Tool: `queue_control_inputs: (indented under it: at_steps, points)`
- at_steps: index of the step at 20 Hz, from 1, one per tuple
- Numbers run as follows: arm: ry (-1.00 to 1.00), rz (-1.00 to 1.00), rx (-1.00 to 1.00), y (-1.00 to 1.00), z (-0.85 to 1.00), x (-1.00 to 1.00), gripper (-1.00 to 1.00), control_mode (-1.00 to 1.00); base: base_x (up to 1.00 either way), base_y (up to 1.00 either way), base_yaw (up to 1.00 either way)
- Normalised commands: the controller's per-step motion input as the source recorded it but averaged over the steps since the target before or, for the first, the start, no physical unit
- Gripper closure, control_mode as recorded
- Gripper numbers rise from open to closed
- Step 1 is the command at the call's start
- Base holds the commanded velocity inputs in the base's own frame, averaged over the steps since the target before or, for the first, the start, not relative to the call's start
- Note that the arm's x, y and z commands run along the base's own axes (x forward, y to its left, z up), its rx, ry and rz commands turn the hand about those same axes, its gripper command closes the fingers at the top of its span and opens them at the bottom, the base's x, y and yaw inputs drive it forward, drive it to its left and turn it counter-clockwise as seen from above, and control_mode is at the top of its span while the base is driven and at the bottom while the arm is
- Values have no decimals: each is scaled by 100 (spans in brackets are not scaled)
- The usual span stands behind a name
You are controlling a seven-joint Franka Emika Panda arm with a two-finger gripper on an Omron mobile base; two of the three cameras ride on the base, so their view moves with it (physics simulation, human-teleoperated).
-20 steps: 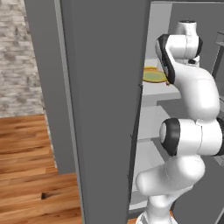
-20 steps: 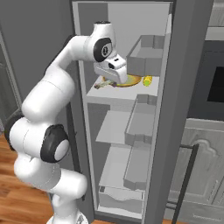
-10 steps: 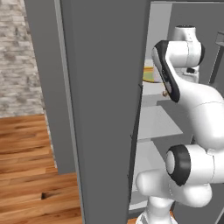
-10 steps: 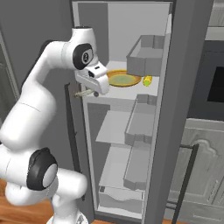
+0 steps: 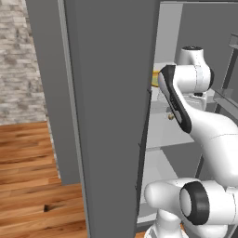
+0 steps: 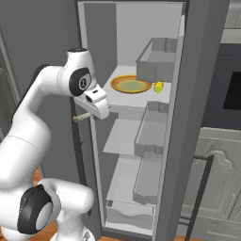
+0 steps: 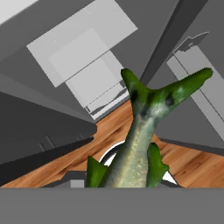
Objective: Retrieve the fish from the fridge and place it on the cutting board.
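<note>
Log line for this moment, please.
hand: shut on slender green fish | position: outside tall dark grey fridge | yellow plate: on shelf

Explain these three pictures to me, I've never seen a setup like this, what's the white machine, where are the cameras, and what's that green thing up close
This is a computer-rendered kitchen. The white machine is a robot arm on a base that can drive, ending in a two-finger gripper.

Two cameras ride on the base behind the arm, one to its left and one to its right. The third sits on the hand and looks along the gripper.

The tall dark grey cabinet is a fridge with its door open. On an upper shelf sit a yellow plate and a small yellow item I can't identify.

The green thing in the hand view is a fish, tail pointing away from the camera. It appears to be held in the gripper, outside the shelves, with the wooden floor beyond it. The fingers themselves are hidden.
</note>
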Motion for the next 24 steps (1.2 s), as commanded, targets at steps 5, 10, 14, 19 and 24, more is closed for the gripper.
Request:
queue_control_inputs:
  at_steps: [5,10,14,19,24]
  points:
    - [1,0,0,0,-16,0,100,-100,0,0,0]
    - [1,0,0,0,-7,0,100,-100,0,0,0]
    - [0,0,0,11,-6,-2,100,-100,0,0,0]
    - [0,0,0,0,0,0,100,100,-14,32,0]
    - [0,0,0,0,0,0,100,100,-11,63,0]
